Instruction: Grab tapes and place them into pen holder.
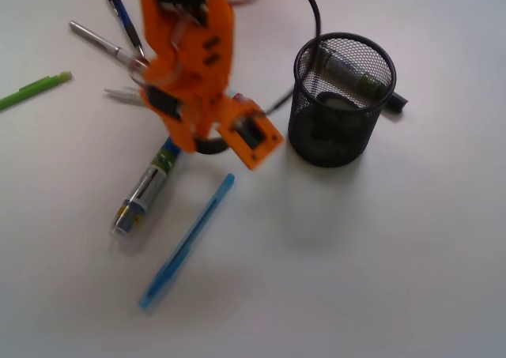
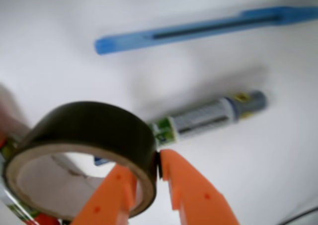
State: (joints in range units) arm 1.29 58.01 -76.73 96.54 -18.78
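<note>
The end effector (image 2: 160,173) is pinching the wall of the dark tape roll (image 2: 94,130), one finger inside its tan core and one outside, a hold that suits carrying it. Just beyond it on the tabletop (image 2: 59,21) lies a grey marker (image 2: 213,116), then a blue pen (image 2: 198,29). The pen holder (image 1: 343,97) stands off to the side, something already inside.

A light blue pen (image 1: 188,243) is lying diagonally on the white table (image 1: 411,263), its tip pointing toward seven o'clock. Just at its ten o'clock a silver marker (image 1: 144,197) is resting. A green pen (image 1: 33,90) is sitting well apart at nine o'clock. A dark blue pen (image 1: 123,16) and a grey pen (image 1: 103,43) are lying at eleven o'clock.
</note>
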